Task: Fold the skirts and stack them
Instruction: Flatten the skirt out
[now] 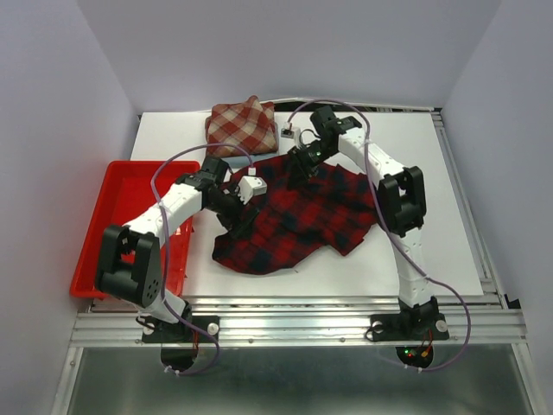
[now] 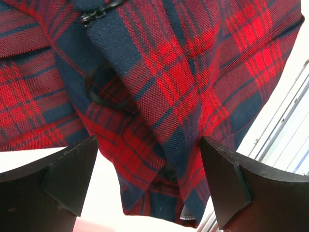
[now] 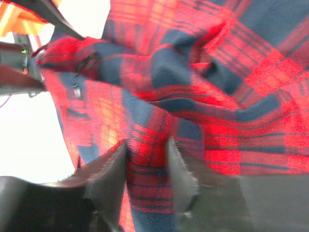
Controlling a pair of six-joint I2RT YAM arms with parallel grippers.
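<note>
Folding plaid skirt (image 1: 302, 216), pinched at far edge by right pincer (image 3: 147, 154), straddled at left edge by spread left pincer (image 2: 148, 162). Next: close left, fold nearward.

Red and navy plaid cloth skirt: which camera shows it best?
The top external view: the red and navy plaid skirt shows almost whole, spread on the white table. Both wrist views show only close-up patches of it.
</note>
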